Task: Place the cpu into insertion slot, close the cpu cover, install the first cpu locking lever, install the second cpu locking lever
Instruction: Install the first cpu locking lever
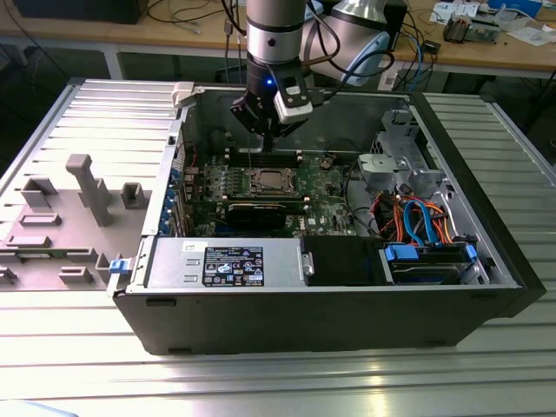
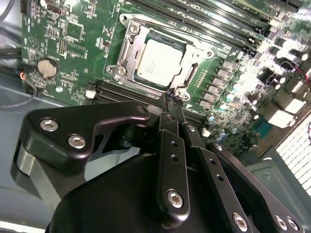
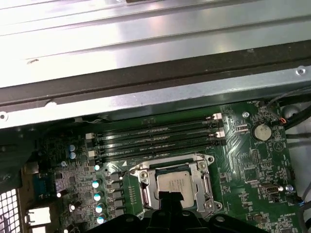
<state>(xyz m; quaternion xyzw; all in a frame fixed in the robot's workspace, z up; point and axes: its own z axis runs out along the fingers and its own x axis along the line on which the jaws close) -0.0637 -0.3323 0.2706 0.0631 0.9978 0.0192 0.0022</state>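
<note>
The cpu lies flat in the insertion slot on the green board, its silver-grey top facing up. The cpu cover lies down around it as a silver frame. My gripper hangs above the socket, its black fingers pressed together with nothing between them. In the first wrist view the cpu shows inside the cover, with the gripper over its lower edge. In the exterior view the gripper hovers above the cpu. I cannot tell how the locking levers stand.
The board sits deep in an open computer case. Long black memory slots run beside the socket, toward the case wall. A drive cage and orange and blue cables fill the exterior view's right. A grey fixture stands outside the case.
</note>
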